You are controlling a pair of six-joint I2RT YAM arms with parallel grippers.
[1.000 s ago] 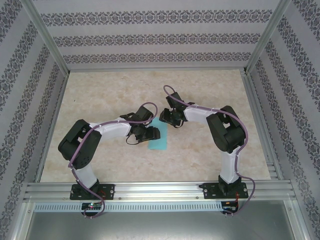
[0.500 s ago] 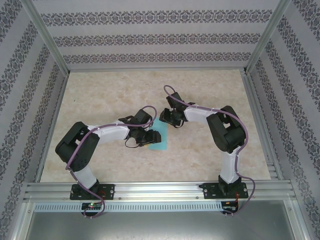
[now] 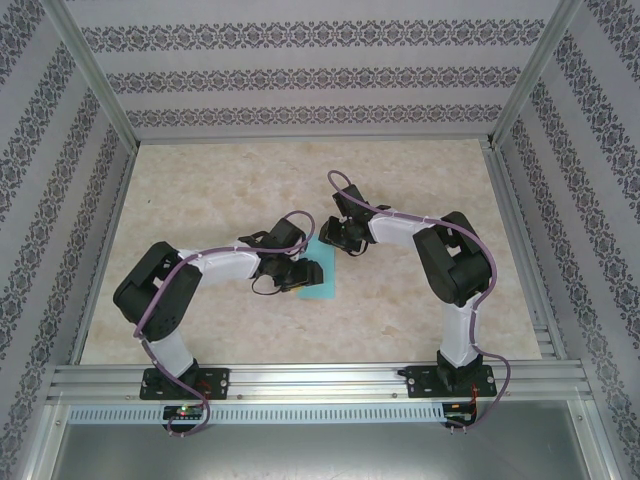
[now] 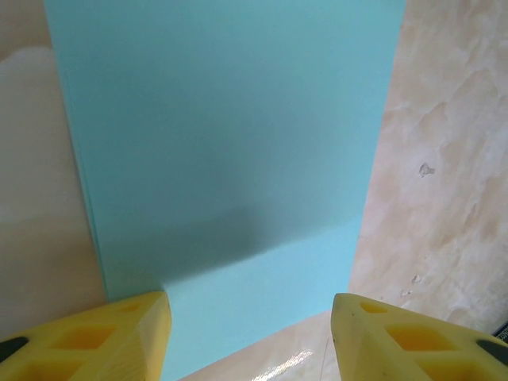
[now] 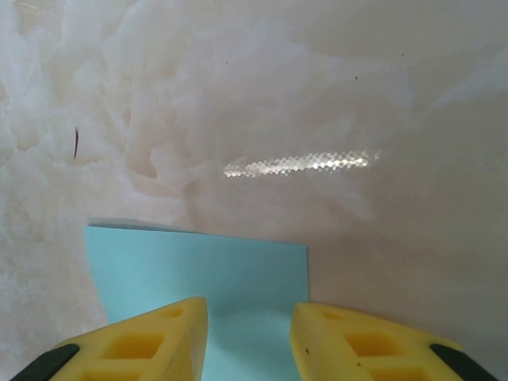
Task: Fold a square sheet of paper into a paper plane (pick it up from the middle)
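The square sheet of paper [image 3: 320, 283] is turquoise and lies flat on the marble table as a narrow rectangle, not a pointed plane. In the left wrist view the paper [image 4: 230, 143] has a doubled edge along its left side. My left gripper [image 3: 302, 274] hovers low over the paper's left side, open, its yellow fingertips [image 4: 95, 341] straddling the near end with nothing between them. My right gripper [image 3: 337, 240] stands at the paper's far end, open, its fingertips [image 5: 135, 345] over the paper [image 5: 206, 266] near a corner.
The beige marble tabletop [image 3: 200, 190] is ringed by an aluminium frame [image 3: 310, 380] and patterned walls. Both arms reach inward, and their grippers are close together at the table's centre.
The left arm has shifted slightly and its gripper has moved a little nearer over the paper, with the jaws a touch narrower. The right arm and the paper have not moved.
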